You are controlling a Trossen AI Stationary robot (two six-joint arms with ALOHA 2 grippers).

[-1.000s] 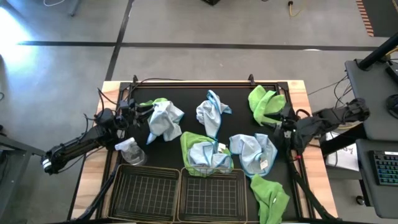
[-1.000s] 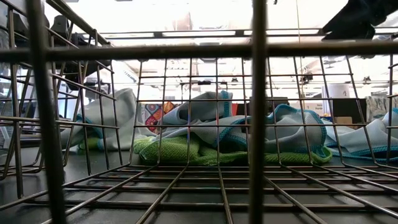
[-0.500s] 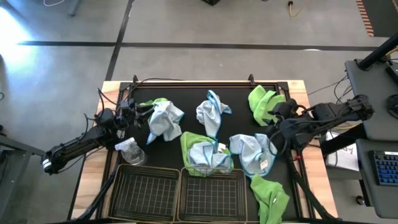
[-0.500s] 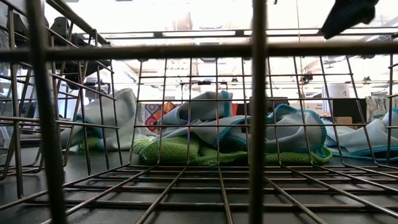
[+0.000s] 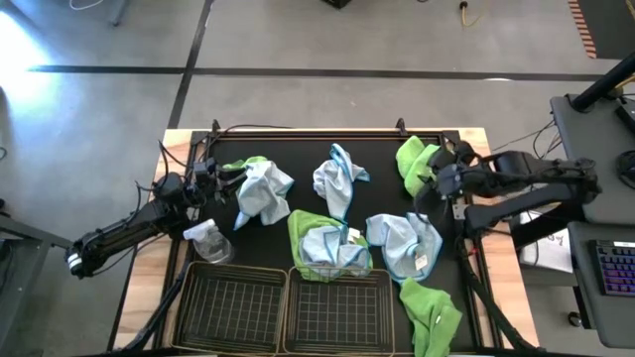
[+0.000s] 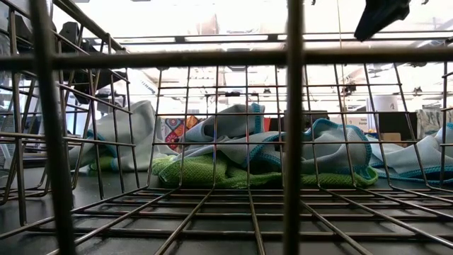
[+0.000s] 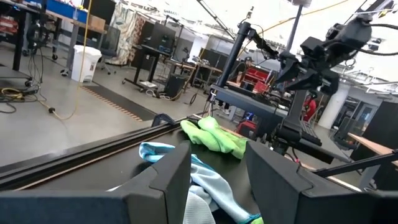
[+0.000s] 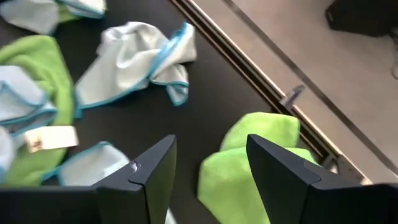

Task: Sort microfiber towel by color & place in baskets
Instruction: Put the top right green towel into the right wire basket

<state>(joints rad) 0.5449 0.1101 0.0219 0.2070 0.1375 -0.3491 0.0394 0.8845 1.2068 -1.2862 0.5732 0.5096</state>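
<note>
Lime green and pale blue microfiber towels lie crumpled on a black mat (image 5: 377, 149). At the far right is a green towel (image 5: 419, 161) (image 8: 249, 168), and my right gripper (image 5: 435, 181) (image 8: 208, 177) hangs open above it, slanting down, clear of it. At the far left lies a pale blue towel (image 5: 263, 190) (image 7: 208, 186) on a green one. My left gripper (image 5: 220, 175) (image 7: 217, 180) stands open and level next to it. Two wire baskets (image 5: 233, 309) (image 5: 337, 309) sit side by side at the near edge.
More towels lie mid-mat: a blue one (image 5: 339, 178), a blue one on a green one (image 5: 322, 243) at the right basket's far rim, a blue one (image 5: 407, 245), and a green one (image 5: 432, 315) at the near right. A clear spray bottle (image 5: 208, 240) stands by the left basket.
My right gripper has risen and swung toward the table's far edge, coming over the green towel at the far right, and has tipped further downward. Its fingers have stayed open. The towels have not moved.
</note>
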